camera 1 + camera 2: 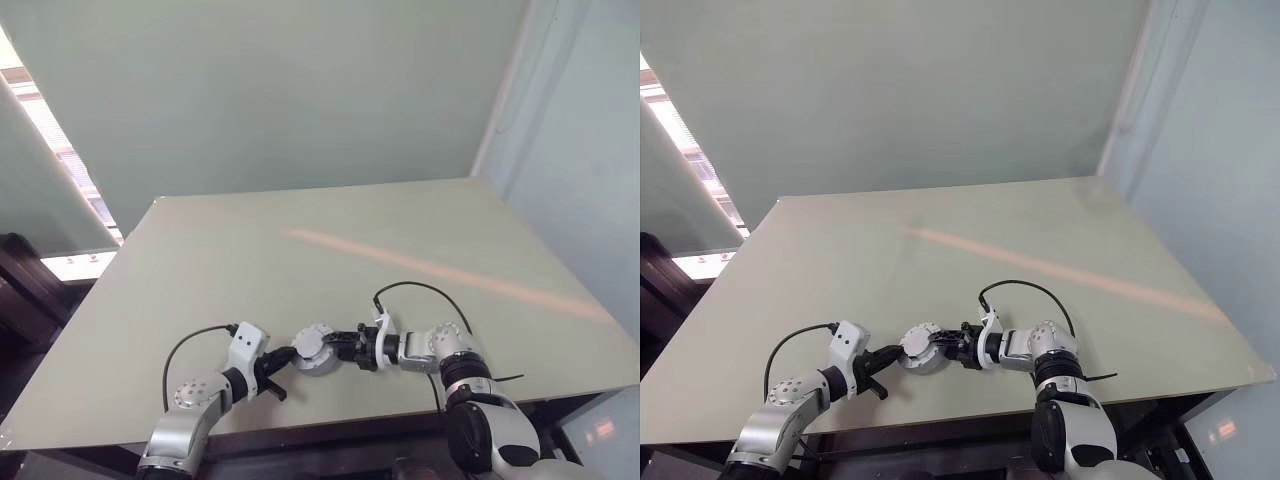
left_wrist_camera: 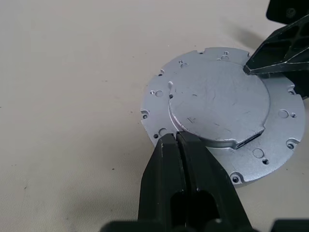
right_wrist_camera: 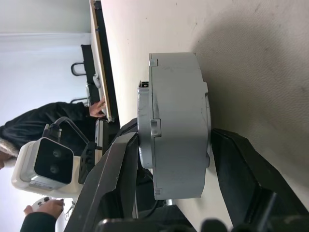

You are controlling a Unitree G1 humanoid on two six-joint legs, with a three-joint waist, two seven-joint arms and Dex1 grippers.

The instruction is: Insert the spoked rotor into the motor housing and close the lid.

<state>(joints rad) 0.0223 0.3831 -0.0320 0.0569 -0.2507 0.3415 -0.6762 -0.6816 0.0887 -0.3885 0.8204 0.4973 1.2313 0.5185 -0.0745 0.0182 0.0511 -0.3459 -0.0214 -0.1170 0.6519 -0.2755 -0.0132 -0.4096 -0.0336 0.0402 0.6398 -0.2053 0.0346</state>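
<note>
The motor housing (image 1: 316, 349) is a round silver-grey unit with a holed flange and a flat raised plate on top (image 2: 217, 106); no windings show. It sits near the table's front edge between my two grippers. My right gripper (image 1: 341, 347) is shut on it across its thickness (image 3: 176, 106), one finger on the top plate (image 2: 277, 55) and the other under it. My left gripper (image 2: 176, 137) is shut and empty, its tips touching the flange's rim on the opposite side. The spoked rotor and the lid are out of view.
The pale table (image 1: 300, 250) stretches away bare behind the grippers; its front edge (image 1: 330, 420) runs just below both hands. Black cables loop over each wrist. Beyond a table edge a person in dark clothes (image 3: 43, 125) sits with a hand (image 3: 99, 104) at the edge.
</note>
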